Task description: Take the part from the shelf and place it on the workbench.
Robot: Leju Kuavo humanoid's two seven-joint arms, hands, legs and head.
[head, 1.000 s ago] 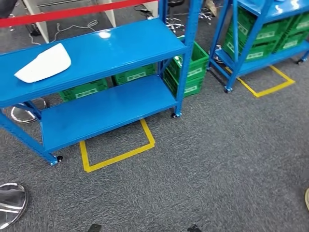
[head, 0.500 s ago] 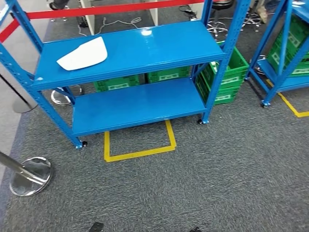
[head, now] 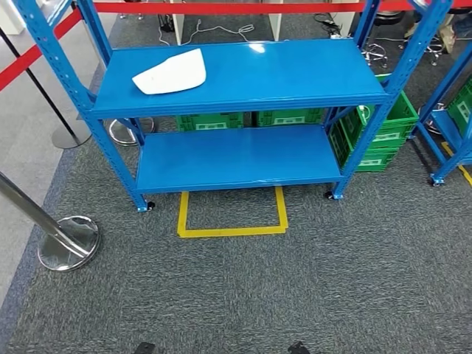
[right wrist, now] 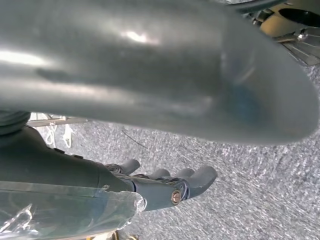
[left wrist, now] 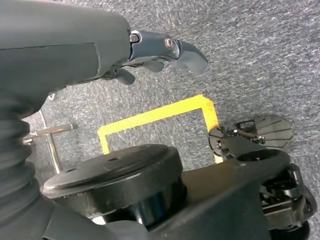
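The part (head: 169, 72) is a flat white curved panel lying on the left end of the upper board of the blue shelf (head: 289, 74), straight ahead of me in the head view. My left hand (left wrist: 151, 50) hangs over the grey carpet with its fingers stretched out and nothing in it. My right hand (right wrist: 158, 187) also hangs above the carpet, fingers extended and holding nothing. Both hands are far from the shelf and the part.
The shelf's lower board (head: 239, 158) is bare. Green crates (head: 378, 133) stand behind and to the right of it. A yellow tape square (head: 231, 231) marks the carpet in front. A chrome stanchion base (head: 69, 242) stands at the left, and a second blue shelf (head: 453, 147) at the right.
The whole picture has shifted: my view has swung left, so the shelf now sits centred and square in front of me. The white part lies where it did on the shelf.
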